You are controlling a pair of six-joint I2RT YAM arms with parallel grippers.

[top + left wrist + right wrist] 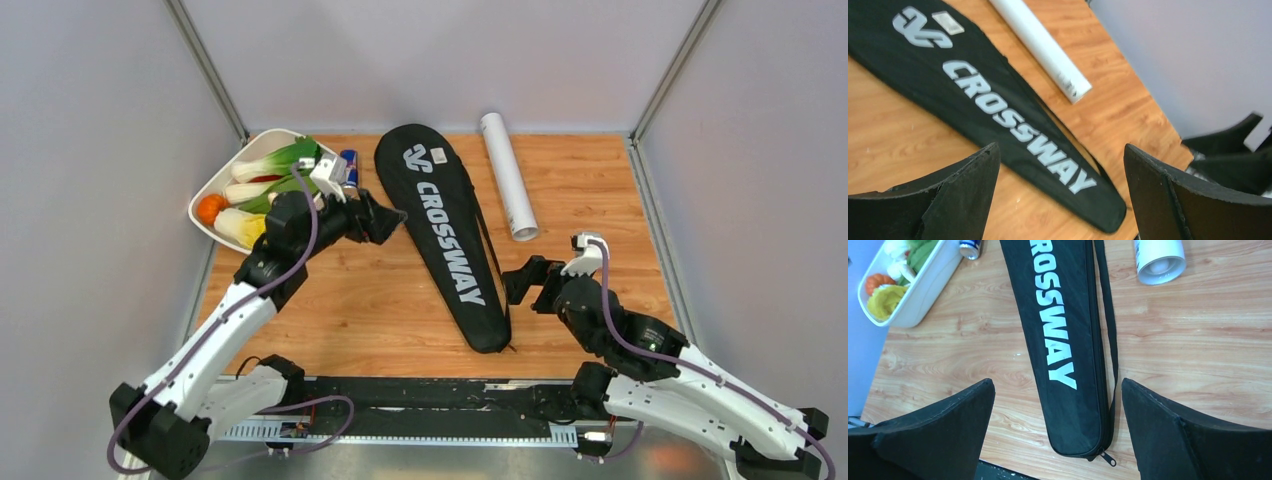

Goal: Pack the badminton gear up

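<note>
Flanking the apparently zipped racket bag (447,232) with jaws spread and empty, the left gripper (390,222) and right gripper (514,283) likely needed only to withdraw.

Wooden table (380,300) carries bag (445,220), tube (508,175), can (349,167), tray (928,287).

Lab test booth.
Grey panels (90,150) box my wood table (380,300); metal posts (205,65) at far corners, rail (430,392) along near edge.
</note>
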